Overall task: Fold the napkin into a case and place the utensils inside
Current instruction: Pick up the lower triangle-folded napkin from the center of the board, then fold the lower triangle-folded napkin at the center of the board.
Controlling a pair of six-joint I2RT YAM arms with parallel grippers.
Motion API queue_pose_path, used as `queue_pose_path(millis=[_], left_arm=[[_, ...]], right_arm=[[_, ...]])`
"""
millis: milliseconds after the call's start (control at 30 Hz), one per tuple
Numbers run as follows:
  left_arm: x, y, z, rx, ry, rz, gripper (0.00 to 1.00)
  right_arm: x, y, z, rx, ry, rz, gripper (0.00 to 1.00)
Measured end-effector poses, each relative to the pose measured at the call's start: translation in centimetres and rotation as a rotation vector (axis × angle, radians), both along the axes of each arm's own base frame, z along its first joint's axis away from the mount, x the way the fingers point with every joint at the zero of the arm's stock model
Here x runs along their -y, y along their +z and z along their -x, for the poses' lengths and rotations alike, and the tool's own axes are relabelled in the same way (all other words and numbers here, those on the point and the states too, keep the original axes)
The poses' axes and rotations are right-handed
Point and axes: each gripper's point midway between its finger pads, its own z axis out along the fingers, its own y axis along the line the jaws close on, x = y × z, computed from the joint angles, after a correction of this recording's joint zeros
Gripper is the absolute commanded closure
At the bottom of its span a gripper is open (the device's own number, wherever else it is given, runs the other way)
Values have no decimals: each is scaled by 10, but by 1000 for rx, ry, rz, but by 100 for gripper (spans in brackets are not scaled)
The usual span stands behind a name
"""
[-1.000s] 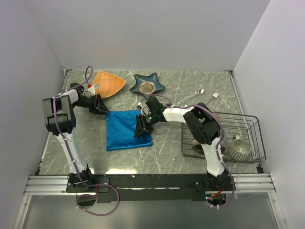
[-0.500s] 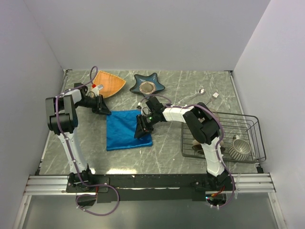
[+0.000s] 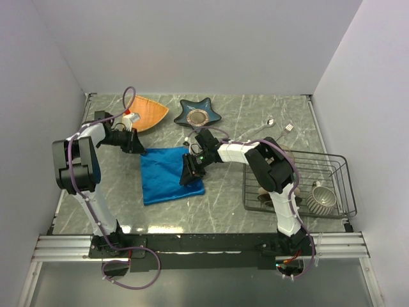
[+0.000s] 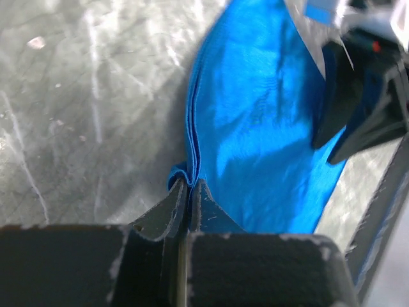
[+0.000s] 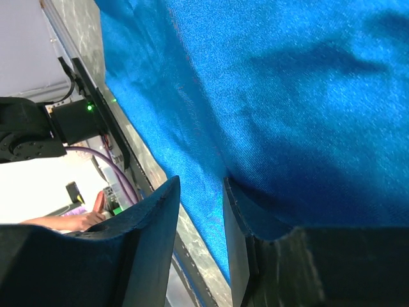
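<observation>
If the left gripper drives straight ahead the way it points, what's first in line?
The bright blue shiny cloth napkin: the left gripper is shut on its corner, and the folded edge runs straight ahead. The right gripper sits to the side of that line, though depth is unclear.

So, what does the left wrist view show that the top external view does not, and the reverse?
Only the left wrist view shows that the left gripper is pinched shut on a corner of the bright blue shiny cloth napkin, and the cloth's layered edge. Only the top external view shows the orange triangular dish, the dark star-shaped dish, the small silver metal spoon and fork, and the dark wire basket. Both show the napkin and the right gripper at its right edge.
</observation>
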Motion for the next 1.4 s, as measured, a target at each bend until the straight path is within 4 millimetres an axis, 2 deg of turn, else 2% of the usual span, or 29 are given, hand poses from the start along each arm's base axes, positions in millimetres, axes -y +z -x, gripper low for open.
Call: queue_pose_path(millis=[100, 400, 600, 867, 1000, 1233, 1300, 1400], left_arm=[[2, 5, 9, 80, -63, -24, 99], [16, -6, 50, 248, -305, -106, 99], [23, -2, 72, 372, -465, -168, 99], [22, -21, 103, 447, -693, -286, 99], [19, -26, 115, 488, -763, -329, 99], [20, -36, 128, 546, -859, -377, 99], [20, -38, 128, 552, -872, -383, 99], [19, -37, 126, 580, -886, -398, 99]], right_arm=[[-1, 0, -1, 0, 0, -2, 59], [-1, 0, -1, -2, -2, -1, 58], [-1, 0, -1, -1, -3, 0, 58], [0, 3, -3, 22, -9, 9, 61], [3, 16, -4, 57, -8, 5, 64], [7, 63, -7, 173, 5, -43, 67], [8, 64, -8, 182, 4, -44, 73], [15, 52, 0, 148, -5, -14, 78]])
